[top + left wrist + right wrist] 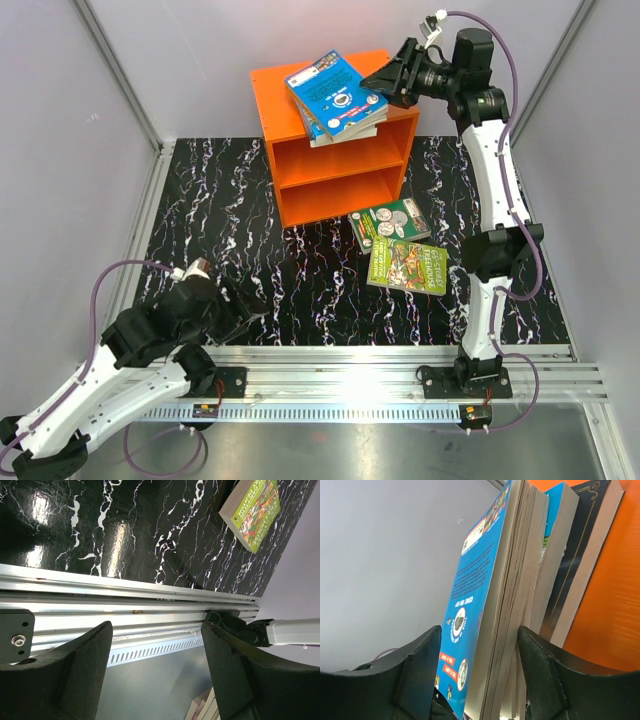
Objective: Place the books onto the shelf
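Atop orange shelf [340, 165], stacked blue books [335, 95]

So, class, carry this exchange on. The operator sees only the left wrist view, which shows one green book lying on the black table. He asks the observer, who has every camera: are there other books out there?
Observer: Yes. A second green book, with coins on its cover, lies next to yours, nearer the shelf.
Operator: Are any books on the shelf?
Observer: A stack lies on its top, not in a compartment, with a blue book uppermost.
Operator: Where is the other arm?
Observer: The right gripper is up at that stack, its jaws spread on either side of the blue book's edge.
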Controlling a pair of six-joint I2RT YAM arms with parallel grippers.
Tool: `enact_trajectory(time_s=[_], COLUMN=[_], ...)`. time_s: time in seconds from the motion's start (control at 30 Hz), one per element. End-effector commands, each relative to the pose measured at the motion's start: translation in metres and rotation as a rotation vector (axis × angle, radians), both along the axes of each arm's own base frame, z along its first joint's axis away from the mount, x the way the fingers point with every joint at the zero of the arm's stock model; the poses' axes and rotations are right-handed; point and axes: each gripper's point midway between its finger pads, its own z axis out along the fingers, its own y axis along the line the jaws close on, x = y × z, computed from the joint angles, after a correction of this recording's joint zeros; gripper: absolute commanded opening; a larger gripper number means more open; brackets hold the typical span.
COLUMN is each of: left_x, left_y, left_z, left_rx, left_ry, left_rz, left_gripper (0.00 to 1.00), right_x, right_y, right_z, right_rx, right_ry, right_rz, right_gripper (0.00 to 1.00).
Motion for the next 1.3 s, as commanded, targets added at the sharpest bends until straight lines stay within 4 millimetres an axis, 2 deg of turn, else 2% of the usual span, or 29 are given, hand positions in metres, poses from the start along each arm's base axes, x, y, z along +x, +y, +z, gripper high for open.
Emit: enact_trajectory(time_s=[0.0,0.1,0.13,0.2,0.27,0.3,0.4,0.67,0.77,0.8,0.9,0.93,0.97,1.0,1.03,1.07,1.1,1.13,1.27], left_x=[0.005,0.005,0.005,0.005,0.005,0.006,0.006,0.005,0.006,0.005,0.004,0.003,0.002,0.001,0.001,0.0,0.0,-0.001,-0.001], left_y=[0.004,0.003,0.003,0.003,0.002,0.002,0.0,-0.006,-0.007,-0.007,-0.006,-0.005,-0.004,-0.003,-0.002,-0.001,-0.001,-0.001,-0.003], left_z=[0.002,0.002,0.002,0.002,0.002,0.002,0.002,0.003,0.003,0.004,0.004,0.004,0.004,0.003,0.002,0.002,0.002,0.002,0.002], left_rx=[-0.002,-0.004,-0.004,-0.005,-0.002,-0.002,-0.001,0.005,0.003,0.002,0.001,0.0,0.002,0.001,0.0,0.0,-0.004,-0.006,-0.009], left_ry=[-0.023,-0.023,-0.023,-0.024,-0.022,-0.022,-0.02,-0.018,-0.021,-0.025,-0.024,-0.025,-0.025,-0.024,-0.026,-0.026,-0.026,-0.026,-0.026], left_rz=[0.035,0.034,0.035,0.031,0.027,0.027,0.018,-0.02,-0.027,-0.031,-0.033,-0.033,-0.032,-0.03,-0.028,-0.03,-0.028,-0.029,-0.042], left_gripper=[0.75,0.75,0.75,0.75,0.75,0.75,0.75,0.74,0.74,0.74,0.74,0.74,0.74,0.74,0.74,0.74,0.74,0.74,0.74], right_x=[0.005,0.003,0.003,0.004,0.01,0.011,0.009,-0.01,-0.015,-0.022,-0.043,-0.044,-0.058,-0.063,-0.065,-0.074,-0.078,-0.079,-0.091], right_y=[-0.002,-0.005,-0.007,-0.018,-0.036,-0.047,-0.06,-0.061,-0.065,-0.068,-0.073,-0.073,-0.076,-0.075,-0.073,-0.07,-0.067,-0.064,-0.051], right_z=[0.011,0.009,0.007,0.0,-0.016,-0.016,-0.018,0.023,0.026,0.032,0.034,0.01,0.028,0.024,0.003,0.008,0.002,-0.01,-0.013], right_rx=[0.01,-0.01,-0.024,-0.09,-0.174,-0.213,-0.247,-0.179,-0.183,-0.182,-0.171,-0.178,-0.148,-0.126,-0.13,-0.108,-0.096,-0.098,-0.091], right_ry=[-0.059,-0.057,-0.058,-0.049,-0.008,-0.011,-0.018,-0.136,-0.138,-0.148,-0.162,-0.109,-0.164,-0.144,-0.095,-0.112,-0.087,-0.056,-0.052], right_rz=[-0.02,-0.042,-0.056,-0.137,-0.258,-0.333,-0.399,-0.391,-0.414,-0.428,-0.445,-0.444,-0.454,-0.455,-0.443,-0.422,-0.408,-0.392,-0.355], right_gripper=[0.69,0.72,0.76,0.81,0.94,0.96,1.0,1.0,1.0,1.0,0.75,0.5,0.36,0.25,0.18,0.06,0.01,0.0,0.0])
